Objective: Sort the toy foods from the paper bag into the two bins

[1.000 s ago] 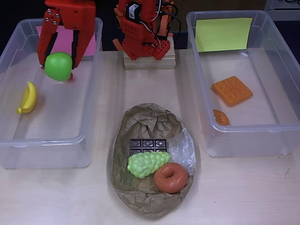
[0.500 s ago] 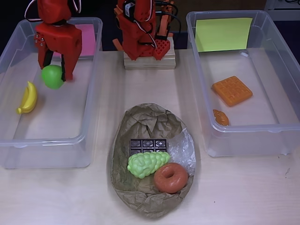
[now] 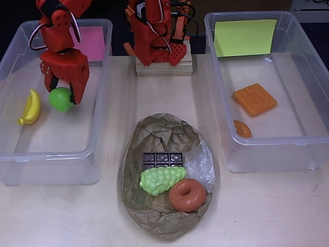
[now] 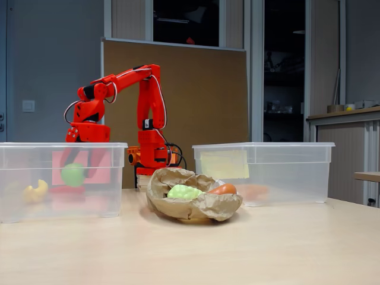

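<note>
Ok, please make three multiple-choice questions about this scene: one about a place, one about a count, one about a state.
1. Where does the banana lie?
A. in the paper bag
B. in the bin with the pink sheet
C. on the table

2. How many toy foods lie in the paper bag?
A. three
B. one
C. five

3. What is the gripper doing?
A. hanging empty over the table
B. holding the green apple inside the bin
C. holding a donut

Answers: B, the banana lies in the bin with the pink sheet. A, chocolate bar, grapes and donut. B, its fingers flank the apple.
</note>
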